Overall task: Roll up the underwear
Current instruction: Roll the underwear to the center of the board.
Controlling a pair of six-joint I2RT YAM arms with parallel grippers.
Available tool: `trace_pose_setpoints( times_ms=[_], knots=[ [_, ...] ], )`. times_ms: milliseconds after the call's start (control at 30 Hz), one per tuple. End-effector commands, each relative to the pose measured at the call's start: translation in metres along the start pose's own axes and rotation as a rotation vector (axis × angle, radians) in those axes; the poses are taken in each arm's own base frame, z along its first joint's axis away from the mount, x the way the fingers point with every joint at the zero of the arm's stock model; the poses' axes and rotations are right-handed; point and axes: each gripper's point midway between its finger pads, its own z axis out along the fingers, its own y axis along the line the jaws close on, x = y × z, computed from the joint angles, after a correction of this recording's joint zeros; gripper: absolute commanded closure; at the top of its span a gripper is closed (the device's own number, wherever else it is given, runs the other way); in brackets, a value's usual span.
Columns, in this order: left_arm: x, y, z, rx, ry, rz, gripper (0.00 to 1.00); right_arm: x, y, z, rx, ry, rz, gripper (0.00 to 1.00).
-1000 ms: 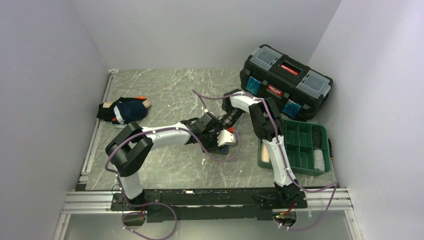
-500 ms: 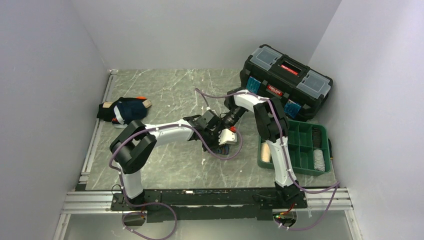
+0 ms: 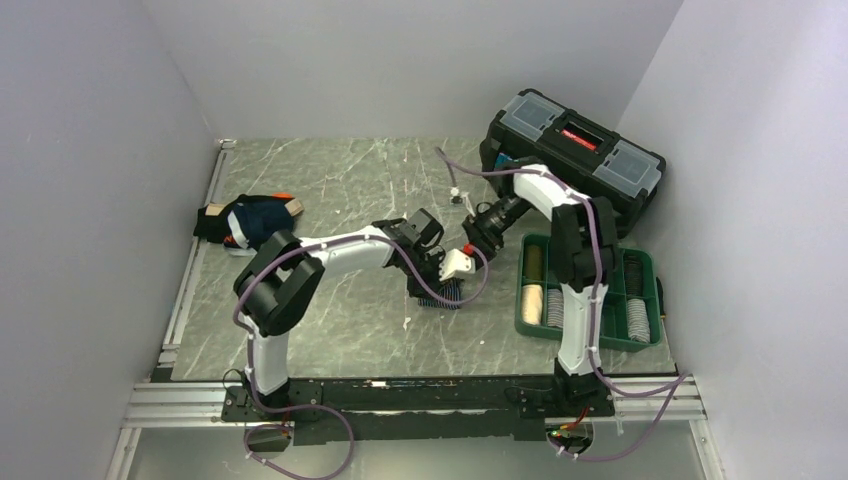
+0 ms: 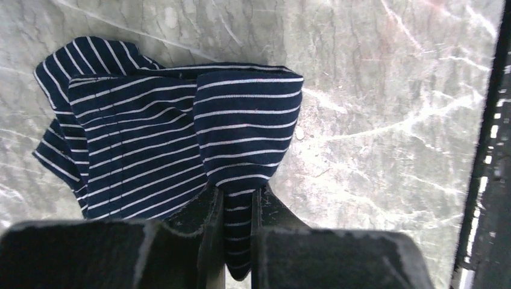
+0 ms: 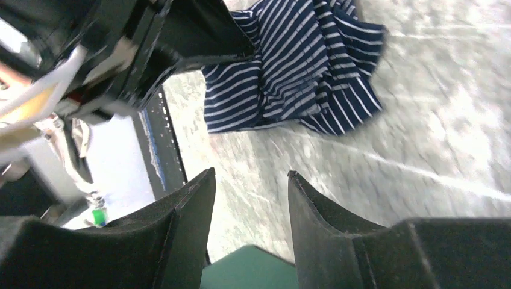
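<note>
The navy striped underwear (image 4: 163, 132) lies crumpled on the marble table; it also shows in the top view (image 3: 446, 293) and in the right wrist view (image 5: 301, 66). My left gripper (image 4: 238, 198) is shut on a fold of it, with striped cloth pinched between the fingers. In the top view the left gripper (image 3: 437, 272) is at the table's middle. My right gripper (image 5: 250, 180) is open and empty, above bare table just right of the garment; in the top view the right gripper (image 3: 470, 245) is beside the left one. Two more underwear (image 3: 250, 220) lie piled at the far left.
A black toolbox (image 3: 570, 165) with a red latch stands at the back right. A green compartment tray (image 3: 590, 290) holding several rolled items sits at the right, under the right arm. Grey walls enclose the table on three sides.
The right arm has swung to the right, its elbow now over the green tray, and its gripper has drawn back from the striped underwear. The left gripper stayed in place, still holding the cloth.
</note>
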Motion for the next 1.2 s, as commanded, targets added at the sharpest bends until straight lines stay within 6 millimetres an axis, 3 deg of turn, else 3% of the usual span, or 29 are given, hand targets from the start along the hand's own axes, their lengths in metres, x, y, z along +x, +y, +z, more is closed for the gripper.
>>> trace_pose_setpoints(
  times_ms=[0, 300, 500, 633, 833, 1167],
  knots=[
    [0.027, -0.03, 0.01, 0.226, 0.051, -0.177, 1.0, -0.011, 0.003, -0.04, 0.16, -0.091, -0.059, 0.5],
    [0.02, -0.014, 0.008, 0.474, 0.006, -0.463, 1.0, -0.017, -0.005, -0.08, 0.492, -0.227, -0.056, 0.5],
    [0.019, -0.004, 0.011, 0.606, -0.017, -0.605, 1.0, -0.016, 0.015, -0.086, 0.573, -0.314, -0.144, 0.49],
    [0.022, 0.0, 0.012, 0.674, -0.037, -0.703, 1.0, -0.01, 0.027, -0.068, 0.591, -0.291, -0.255, 0.48],
    [0.027, 0.006, 0.016, 0.708, -0.027, -0.781, 1.0, -0.017, 0.039, -0.024, 0.695, -0.167, -0.466, 0.45],
    [0.034, 0.003, 0.017, 0.719, 0.006, -0.792, 1.0, -0.026, 0.033, 0.026, 0.786, 0.025, -0.702, 0.41]
  ],
)
